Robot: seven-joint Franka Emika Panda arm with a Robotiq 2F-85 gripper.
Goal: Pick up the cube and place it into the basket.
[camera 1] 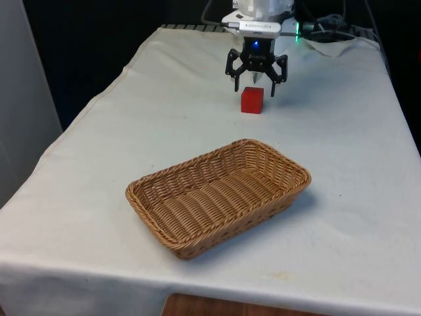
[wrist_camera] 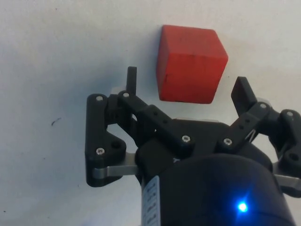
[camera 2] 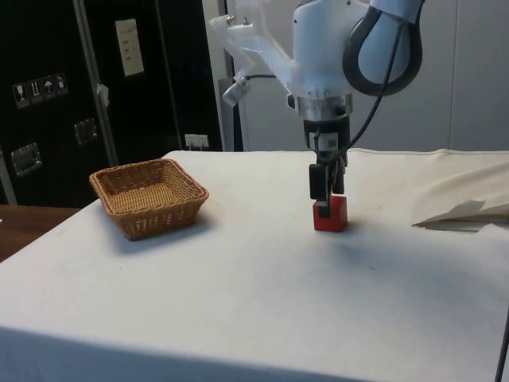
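My tool (camera 1: 256, 87) hangs low over the far part of the worktop (camera 1: 342, 131), pointing straight down, with its two fingers (wrist_camera: 131, 81) spread wide apart and gripping nothing. The red cube (camera 1: 251, 100) sits on the white cloth (camera 2: 238, 302) just below and slightly forward of the fingertips. In the wrist view the cube (wrist_camera: 190, 63) lies beyond the fingertips, more or less in line with the gap between them, and neither finger touches it. From the side, my tool (camera 2: 326, 187) comes down close over the cube (camera 2: 330, 213), the fingertips reaching about to its top edge and overlapping it in that view.

The wicker basket (camera 1: 220, 195) rests on the worktop well apart from the cube, nearer the front edge and a little toward the front view's left. In the side view the basket (camera 2: 148, 196) stands off to one side of my tool, with bare cloth between them. It holds nothing.
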